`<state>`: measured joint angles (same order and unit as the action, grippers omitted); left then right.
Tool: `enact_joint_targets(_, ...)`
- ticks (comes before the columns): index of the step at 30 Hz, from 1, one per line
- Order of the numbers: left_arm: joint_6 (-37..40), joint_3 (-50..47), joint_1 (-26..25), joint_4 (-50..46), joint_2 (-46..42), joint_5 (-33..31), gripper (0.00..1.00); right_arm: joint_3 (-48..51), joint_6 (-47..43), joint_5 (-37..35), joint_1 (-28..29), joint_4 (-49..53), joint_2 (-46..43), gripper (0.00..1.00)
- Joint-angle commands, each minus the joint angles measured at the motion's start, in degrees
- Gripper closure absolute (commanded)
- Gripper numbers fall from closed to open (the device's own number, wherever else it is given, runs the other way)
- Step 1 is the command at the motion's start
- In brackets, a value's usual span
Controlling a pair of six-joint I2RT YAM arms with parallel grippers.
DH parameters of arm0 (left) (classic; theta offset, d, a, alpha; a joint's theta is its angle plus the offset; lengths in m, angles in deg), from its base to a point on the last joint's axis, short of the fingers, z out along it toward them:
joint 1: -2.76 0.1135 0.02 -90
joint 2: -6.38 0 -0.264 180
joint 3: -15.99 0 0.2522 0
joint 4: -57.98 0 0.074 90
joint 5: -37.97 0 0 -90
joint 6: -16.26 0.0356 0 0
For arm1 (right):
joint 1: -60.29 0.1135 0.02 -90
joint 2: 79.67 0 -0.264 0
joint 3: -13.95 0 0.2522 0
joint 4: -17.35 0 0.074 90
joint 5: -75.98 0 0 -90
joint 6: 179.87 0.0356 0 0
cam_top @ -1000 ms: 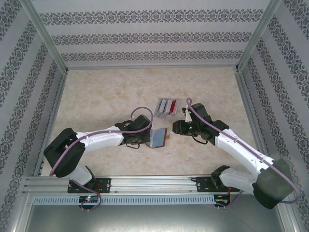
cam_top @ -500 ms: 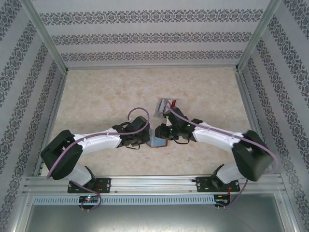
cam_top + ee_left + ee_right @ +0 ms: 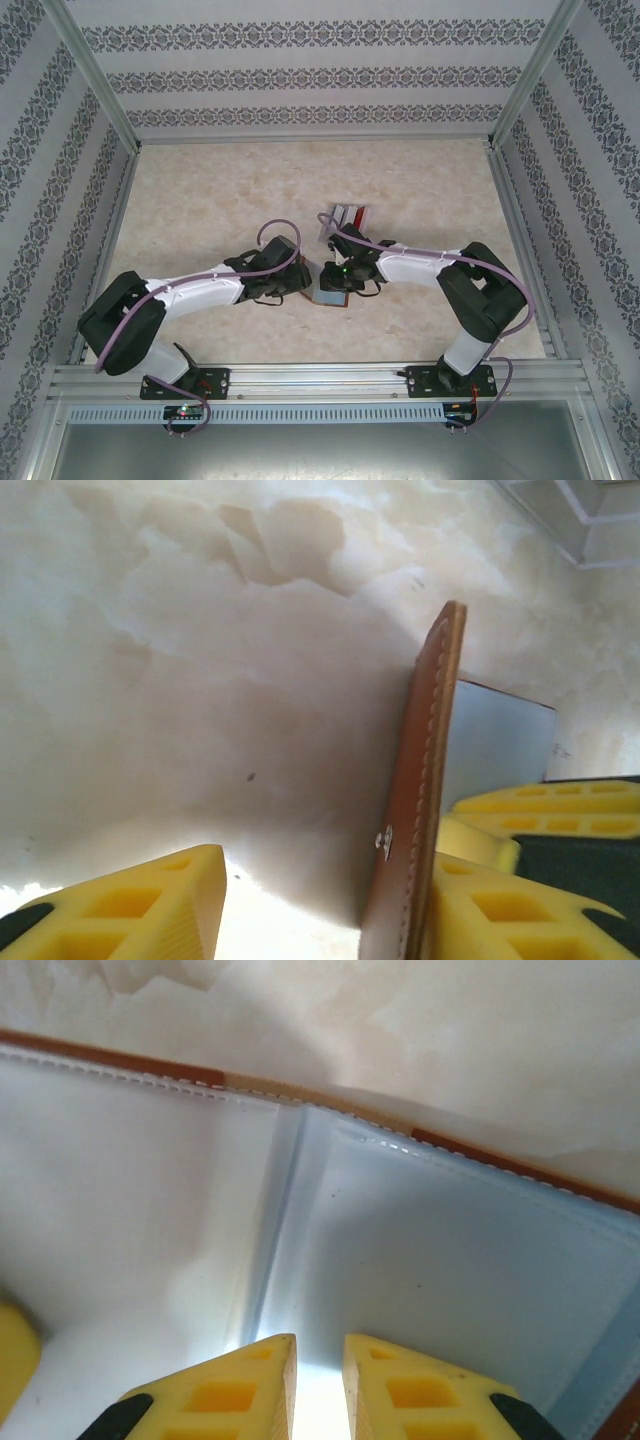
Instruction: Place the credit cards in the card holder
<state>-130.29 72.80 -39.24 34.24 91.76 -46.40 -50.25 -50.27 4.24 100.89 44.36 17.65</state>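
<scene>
Brown leather of the card holder (image 3: 415,810) stands on edge against one finger of my half-open left pincer (image 3: 322,880). My right pincer (image 3: 318,1350), narrowed to a slit, sits over its grey fold; I should pin that flat before fetching the credit cards (image 3: 346,216) just beyond.

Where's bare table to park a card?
Bare: far-left table, between back rail and left arm; far-right corner past the cards; near strip before the front rail. Crowded: centre, where left tool and right tool meet at the holder.
</scene>
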Motion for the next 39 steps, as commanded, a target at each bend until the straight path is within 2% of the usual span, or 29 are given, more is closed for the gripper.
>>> enact_joint_targets(1, 3.7, -0.9, 2.1, -0.6, 2.6, 2.6, 0.57, -1.4, -4.4, -2.5, -0.8, 4.8, 1.8, 0.77)
enact_joint_targets(3, 4.4, -0.9, 2.8, -1.0, 3.4, 2.7, 0.66, -1.8, -5.6, -2.8, -1.0, 5.6, 1.9, 0.77)
enact_joint_targets(5, 5.2, -1.2, 3.3, -1.3, 3.3, 2.5, 0.70, -2.4, -7.2, -3.6, -1.3, 6.6, 1.8, 0.77)
enact_joint_targets(11, 7.2, -3.7, 3.8, -2.1, 0.6, 2.5, 0.71, -4.3, -12.4, -8.7, -2.0, 11.2, 2.9, 0.76)
enact_joint_targets(13, 8.2, -4.7, 3.9, -1.3, 0.5, 3.5, 0.72, -4.3, -13.6, -8.1, -2.1, 10.8, 2.7, 0.76)
enact_joint_targets(19, 7.1, -3.9, 3.8, 5.7, 6.8, 12.3, 0.75, -5.2, -12.8, -7.1, -2.1, 9.4, 0.2, 0.71)
enact_joint_targets(22, 6.3, -3.7, 3.8, 7.2, 7.3, 12.8, 0.74, -5.5, -11.5, -8.3, -2.1, 9.3, -2.2, 0.67)
enact_joint_targets(27, 8.2, -2.3, 4.0, 2.2, 4.3, 9.6, 0.70, -6.5, -10.8, -11.3, -2.1, 10.8, -6.1, 0.66)
enact_joint_targets(31, 9.9, -0.4, 4.7, -2.9, 0.7, 5.9, 0.56, -7.9, -10.7, -11.7, -1.8, 12.8, -6.8, 0.65)
enact_joint_targets(33, 10.6, 0.6, 5.3, -5.4, -0.6, 4.7, 0.53, -9.9, -10.0, -12.3, -0.8, 15.9, -5.0, 0.64)
enact_joint_targets(39, 11.4, 1.4, 8.8, -8.6, -3.7, 3.7, 0.47, -13.2, -8.5, -15.5, 5.2, 18.3, 0.9, 0.44)
